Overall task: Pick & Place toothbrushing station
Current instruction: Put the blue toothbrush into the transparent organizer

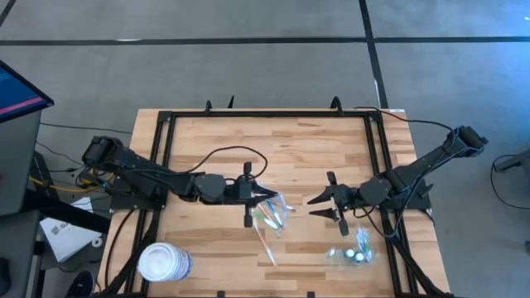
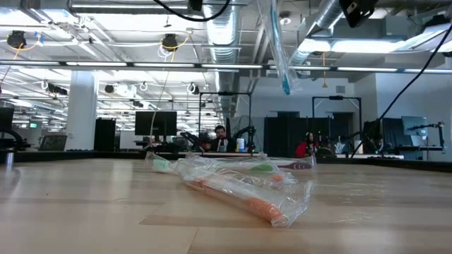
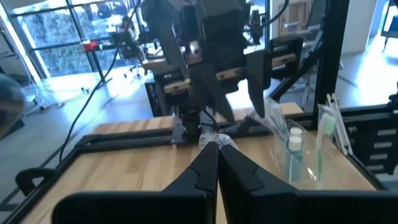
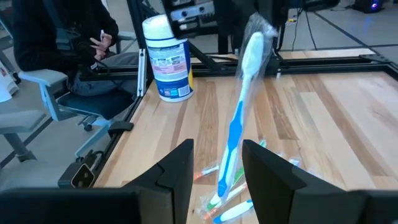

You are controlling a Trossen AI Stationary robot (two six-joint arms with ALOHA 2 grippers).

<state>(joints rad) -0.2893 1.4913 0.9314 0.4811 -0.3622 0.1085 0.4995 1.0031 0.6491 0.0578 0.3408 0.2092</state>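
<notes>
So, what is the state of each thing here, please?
left gripper: shut on the blue toothbrush
blue toothbrush: wrapped, hanging above the table
right gripper: open, empty
toothbrushing station: on the table, not gripped
wrapped toothbrushes: lying on the table
white tub: upright

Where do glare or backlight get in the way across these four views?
Low view: ceiling lights glare off the table at right. Left wrist view: bright windows backlight the open right claw. Right wrist view: even light on the wrapped toothbrush.
</notes>
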